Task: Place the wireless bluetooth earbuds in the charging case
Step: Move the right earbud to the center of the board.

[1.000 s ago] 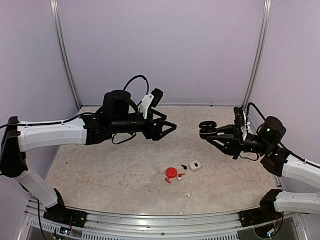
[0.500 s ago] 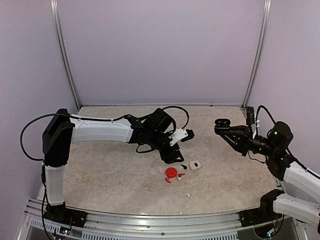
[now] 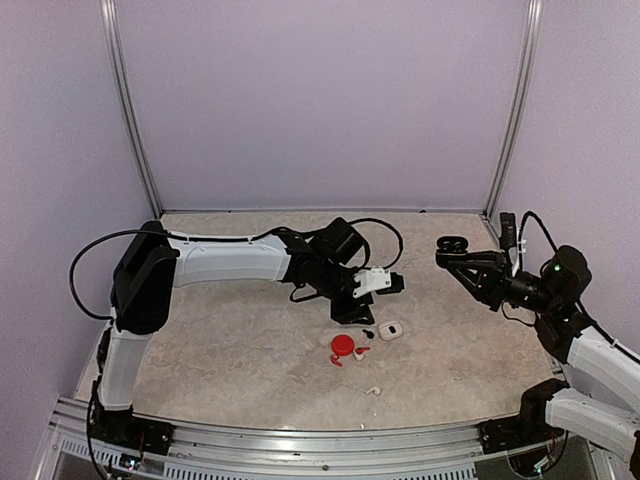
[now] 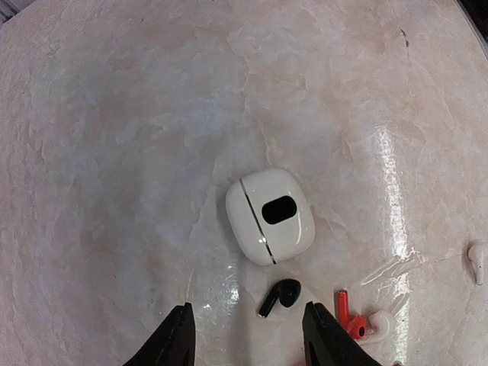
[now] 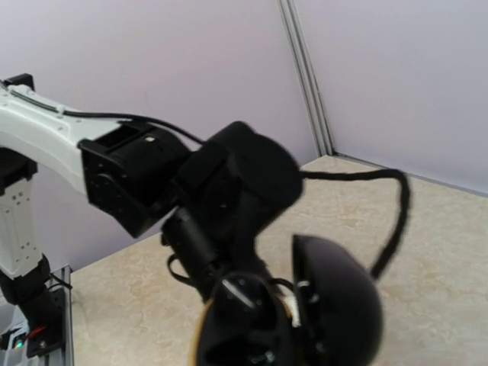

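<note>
A black earbud lies on the table just below a shut white case. My left gripper hangs low over it, open, its two black fingertips either side and slightly short of the bud, holding nothing. A red earbud and a white earbud lie touching to the right. From above, the left gripper sits beside the black earbud and white case. My right gripper is raised at the right, shut on an open black charging case, its lid swung up.
A red case lies near the front of the cluster. One more white earbud lies alone nearer the front edge. The left arm stretches across the middle of the table. Pale purple walls with metal posts enclose the table.
The left arm swung forward and down from mid-air to the earbud cluster, its jaws narrowing. The right arm drew back to the right with the black case.
</note>
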Motion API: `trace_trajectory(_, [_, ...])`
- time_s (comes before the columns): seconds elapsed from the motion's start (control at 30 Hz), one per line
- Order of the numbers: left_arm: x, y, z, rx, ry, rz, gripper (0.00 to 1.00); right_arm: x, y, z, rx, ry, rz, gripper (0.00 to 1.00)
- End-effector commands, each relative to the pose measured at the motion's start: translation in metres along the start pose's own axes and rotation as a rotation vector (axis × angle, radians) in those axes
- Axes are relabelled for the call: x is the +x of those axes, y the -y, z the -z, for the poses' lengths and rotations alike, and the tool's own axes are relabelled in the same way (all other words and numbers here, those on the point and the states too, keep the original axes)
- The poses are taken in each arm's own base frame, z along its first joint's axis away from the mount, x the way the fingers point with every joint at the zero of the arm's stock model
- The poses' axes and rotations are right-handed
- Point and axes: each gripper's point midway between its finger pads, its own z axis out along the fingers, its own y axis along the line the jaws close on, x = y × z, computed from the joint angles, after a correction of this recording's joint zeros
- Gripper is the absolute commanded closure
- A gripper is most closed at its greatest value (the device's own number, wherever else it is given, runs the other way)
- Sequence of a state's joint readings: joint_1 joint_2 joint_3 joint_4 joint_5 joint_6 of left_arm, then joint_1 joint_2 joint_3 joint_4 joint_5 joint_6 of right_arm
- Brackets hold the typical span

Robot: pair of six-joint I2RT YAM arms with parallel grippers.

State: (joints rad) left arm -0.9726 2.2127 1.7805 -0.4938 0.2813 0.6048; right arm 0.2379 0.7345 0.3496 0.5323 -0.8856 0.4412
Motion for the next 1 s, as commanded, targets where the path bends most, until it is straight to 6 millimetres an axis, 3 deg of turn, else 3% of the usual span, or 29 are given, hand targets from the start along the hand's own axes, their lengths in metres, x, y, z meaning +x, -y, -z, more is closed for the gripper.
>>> trace_trajectory(0.0, [0.010, 0.015, -0.020, 0.095, -0.055, -0.059, 0.52, -0.003, -0.003, 0.005, -0.012, 0.019, 0.014, 1.00])
trace_trajectory(0.33, [0.022, 0.024, -0.041, 0.145, -0.095, -0.064, 0.59, -0.002, -0.004, 0.008, -0.011, 0.016, 0.019, 1.00])
trace_trajectory(0.97, [0.040, 0.024, -0.062, 0.133, -0.166, -0.087, 0.70, 0.001, -0.002, 0.009, -0.011, 0.011, 0.015, 1.00])
